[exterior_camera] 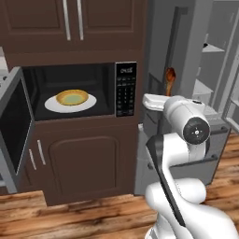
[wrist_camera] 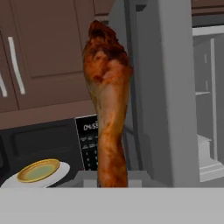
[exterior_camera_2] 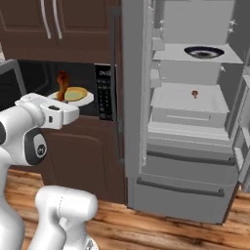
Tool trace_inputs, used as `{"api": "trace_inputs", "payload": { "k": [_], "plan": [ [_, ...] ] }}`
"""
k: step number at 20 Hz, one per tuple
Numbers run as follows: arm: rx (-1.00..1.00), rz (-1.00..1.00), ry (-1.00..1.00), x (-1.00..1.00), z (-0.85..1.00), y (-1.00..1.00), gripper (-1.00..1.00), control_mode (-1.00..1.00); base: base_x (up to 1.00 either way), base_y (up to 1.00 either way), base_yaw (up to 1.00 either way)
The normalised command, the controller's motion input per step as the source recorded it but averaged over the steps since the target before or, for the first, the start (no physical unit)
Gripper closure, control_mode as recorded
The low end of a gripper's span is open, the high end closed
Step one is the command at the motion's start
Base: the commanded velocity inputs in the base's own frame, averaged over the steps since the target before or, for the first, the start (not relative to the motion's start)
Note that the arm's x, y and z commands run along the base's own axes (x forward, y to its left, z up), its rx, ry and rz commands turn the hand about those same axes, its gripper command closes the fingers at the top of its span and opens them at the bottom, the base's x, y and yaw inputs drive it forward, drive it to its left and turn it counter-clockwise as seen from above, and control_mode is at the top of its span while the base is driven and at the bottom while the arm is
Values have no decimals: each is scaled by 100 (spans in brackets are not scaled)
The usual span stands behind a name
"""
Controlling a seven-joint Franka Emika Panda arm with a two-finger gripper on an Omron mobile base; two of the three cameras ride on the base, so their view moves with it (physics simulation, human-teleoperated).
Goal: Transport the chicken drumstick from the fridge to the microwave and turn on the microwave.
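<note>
The chicken drumstick (wrist_camera: 107,109) stands upright, golden-brown, its thin end down between my fingers. My gripper (exterior_camera: 167,94) is shut on it and holds it in the air between the microwave's keypad (exterior_camera: 125,88) and the fridge (exterior_camera: 205,70). From the right base view, the chicken drumstick (exterior_camera_2: 62,84) rises from the gripper (exterior_camera_2: 61,101) in front of the microwave (exterior_camera_2: 73,93) opening. The microwave (exterior_camera: 70,91) is black and its door (exterior_camera: 14,121) hangs open to the left. Beside it, the fridge (exterior_camera_2: 195,112) stands open with pale shelves.
Inside the microwave a white plate (exterior_camera: 70,104) carries a yellow-rimmed dish (exterior_camera: 72,97). A dark bowl (exterior_camera_2: 204,51) sits on the fridge's upper shelf and a tiny reddish item (exterior_camera_2: 194,93) on the one below. Brown cabinets (exterior_camera: 70,23) surround the microwave; the fridge door edge (wrist_camera: 175,87) is close on the right.
</note>
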Motion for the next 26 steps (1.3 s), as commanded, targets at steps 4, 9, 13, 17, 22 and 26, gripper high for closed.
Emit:
{"api": "trace_inputs", "payload": {
  "k": [4,9,13,17,22,26],
  "plan": [
    [0,0,0,0,0,0,100,100,49,13,13],
    [0,0,0,0,0,0,100,100,40,29,11],
    [0,0,0,0,0,0,100,100,33,37,9],
    [0,0,0,0,0,0,100,100,34,36,9],
    [0,0,0,0,0,0,100,100,39,33,8],
    [0,0,0,0,0,0,100,100,37,32,8]
  ]
}}
